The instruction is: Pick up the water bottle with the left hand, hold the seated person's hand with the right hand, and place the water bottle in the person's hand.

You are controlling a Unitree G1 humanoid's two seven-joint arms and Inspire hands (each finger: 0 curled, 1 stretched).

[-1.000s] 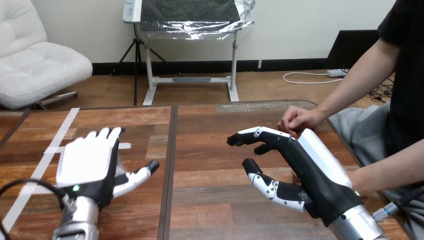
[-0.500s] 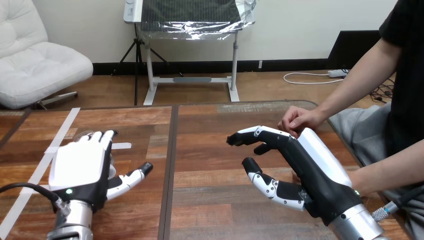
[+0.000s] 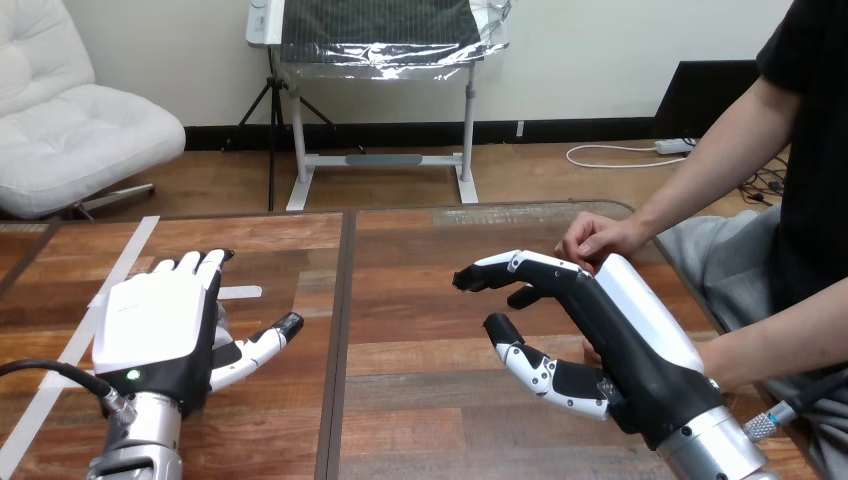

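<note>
Wooden counter [image 3: 420,410], white tape [image 3: 132,240] along its left edge. Your left hand [image 3: 160,325] is palm down near the front left corner, fingers straight, thumb spread. A clear shape [image 3: 222,322] peeks from under it; can't tell if that's the water bottle. Your right hand [image 3: 610,330] is right of centre, fingers half bent, thumb apart, empty. The person's hand [image 3: 597,240] rests curled near the far right edge, just beside your right knuckles.

Two robot hands [image 3: 155,325] [image 3: 620,325], one person [image 3: 800,150], one table [image 3: 420,300].
</note>
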